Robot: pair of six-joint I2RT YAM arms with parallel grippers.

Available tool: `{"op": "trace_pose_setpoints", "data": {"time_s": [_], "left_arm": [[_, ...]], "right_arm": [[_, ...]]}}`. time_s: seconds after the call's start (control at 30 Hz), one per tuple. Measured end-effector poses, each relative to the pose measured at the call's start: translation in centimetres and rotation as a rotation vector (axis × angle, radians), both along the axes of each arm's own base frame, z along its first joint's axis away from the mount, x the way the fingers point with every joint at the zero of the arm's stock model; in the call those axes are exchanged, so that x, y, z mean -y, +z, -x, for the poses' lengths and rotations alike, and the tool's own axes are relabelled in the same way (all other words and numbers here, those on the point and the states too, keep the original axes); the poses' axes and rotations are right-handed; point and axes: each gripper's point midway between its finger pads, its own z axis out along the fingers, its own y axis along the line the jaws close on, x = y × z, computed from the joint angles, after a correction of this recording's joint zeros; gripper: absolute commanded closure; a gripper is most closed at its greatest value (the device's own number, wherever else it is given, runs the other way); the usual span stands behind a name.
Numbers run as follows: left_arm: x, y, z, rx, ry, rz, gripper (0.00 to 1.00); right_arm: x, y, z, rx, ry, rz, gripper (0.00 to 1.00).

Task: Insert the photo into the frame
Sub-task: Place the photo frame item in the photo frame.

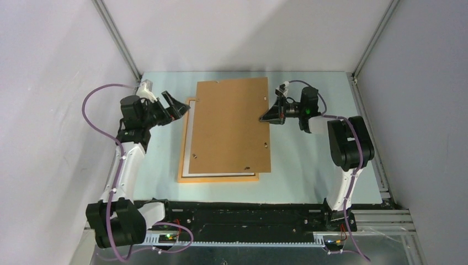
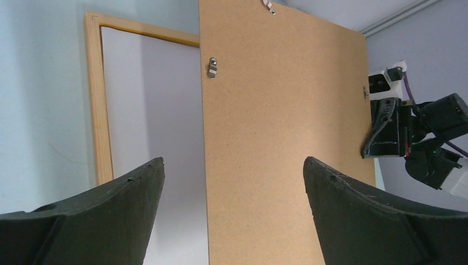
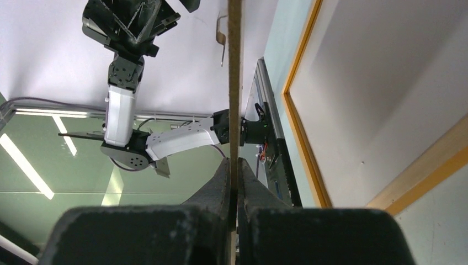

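Observation:
The light-orange wooden frame (image 1: 218, 178) (image 2: 96, 110) (image 3: 301, 110) lies flat on the table. A white sheet (image 1: 187, 149) (image 2: 149, 110) (image 3: 375, 99) fills its inside. No printed picture shows, so I cannot tell whether this sheet is the photo. A brown backing board (image 1: 232, 127) (image 2: 276, 138) (image 3: 234, 83) hangs above the frame, shifted to the right. My right gripper (image 1: 264, 117) (image 3: 232, 161) is shut on its right edge. My left gripper (image 1: 177, 110) (image 2: 234, 160) stands open beside the frame's far left corner, with nothing between its fingers.
Small metal turn clips (image 2: 212, 67) sit on the board's upper face. White walls with aluminium rails (image 1: 118, 38) close in the pale table (image 1: 309, 171) at the back and sides. A black rail (image 1: 243, 212) runs along the near edge between the arm bases.

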Motion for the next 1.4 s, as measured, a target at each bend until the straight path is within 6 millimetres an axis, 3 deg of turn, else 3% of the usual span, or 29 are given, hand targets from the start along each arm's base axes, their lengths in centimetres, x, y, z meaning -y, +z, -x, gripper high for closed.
{"op": "trace_pose_setpoints", "data": {"time_s": [0.67,1.4], "left_arm": [[-1.0,-0.5,-0.1,-0.01,0.038,-0.035,0.0],[-1.1,-1.0,-0.3,-0.024,0.04,-0.033,0.0]], "right_arm": [[-2.4,-4.9,-0.7,-0.066,-0.063,0.123,1.0],[-5.4,-7.7,-1.9,-0.112,-0.036,0.148,1.0]]}}
